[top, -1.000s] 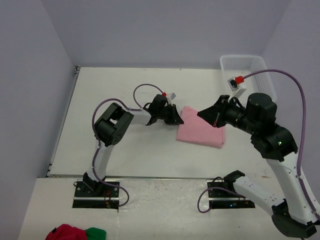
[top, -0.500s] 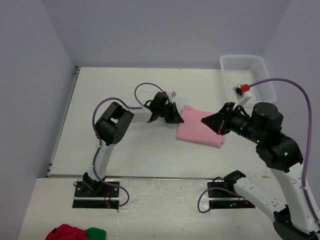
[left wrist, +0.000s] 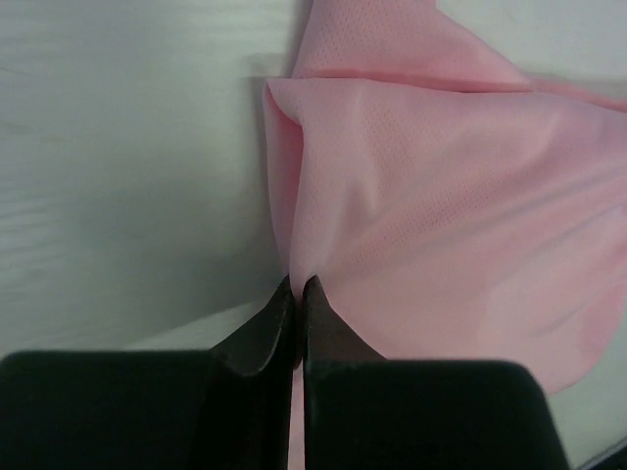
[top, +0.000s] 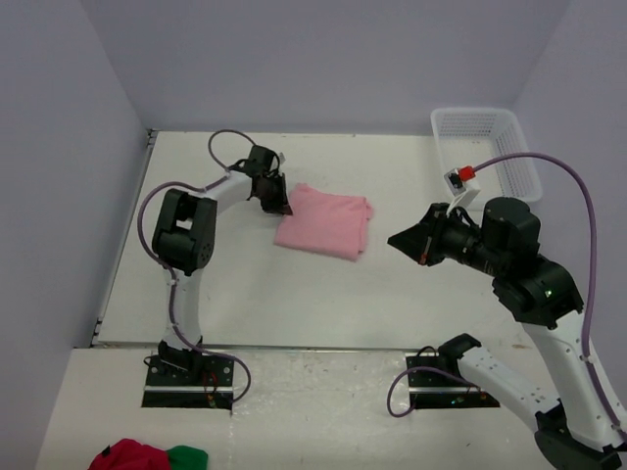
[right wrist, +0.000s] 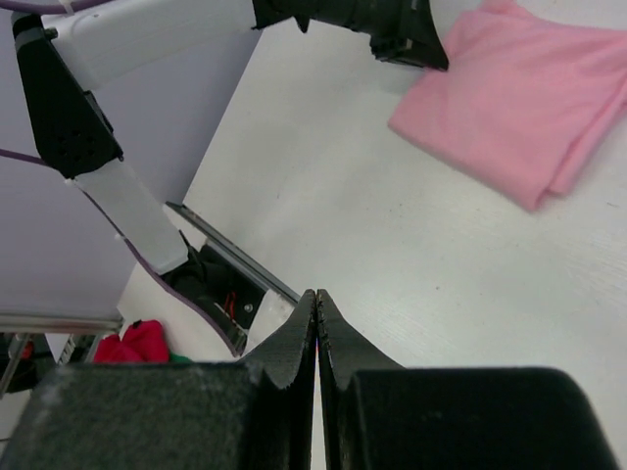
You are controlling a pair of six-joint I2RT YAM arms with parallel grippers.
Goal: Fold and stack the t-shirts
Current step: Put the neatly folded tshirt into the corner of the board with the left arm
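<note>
At mid-table (top: 245, 284), a bit left of centre: pink t-shirt (top: 323, 221), already folded to a compact slab, flat on the surface, layered open edges toward the right. Pinched at its left edge by left gripper (top: 277, 203). Per wrist view, fingers (left wrist: 260, 338) closed tight on a small tuck of fabric at the fold, cloth puckering up from the tips. Right gripper (top: 407, 241) well apart to the right, off the cloth, fingers pressed together w/ nothing between, hovering over bare table.

Handling, as a judgement: soft thin knit, light, no stiffness. Prob. slides easily on the smooth top, but apt to drag and bunch if pulled from one point only. Layers likely to shear apart or unfold if lifted by a single pinch. Best taken at a folded edge or corner, through all layers, not the top ply alone; ideally two grips along the same edge to keep the shape. Not fragile; main risk = fold coming undone.

Also around: white basket (top: 485, 137) at far right corner; red & green cloth (top: 147, 456) front-left, beyond the arm bases.
</note>
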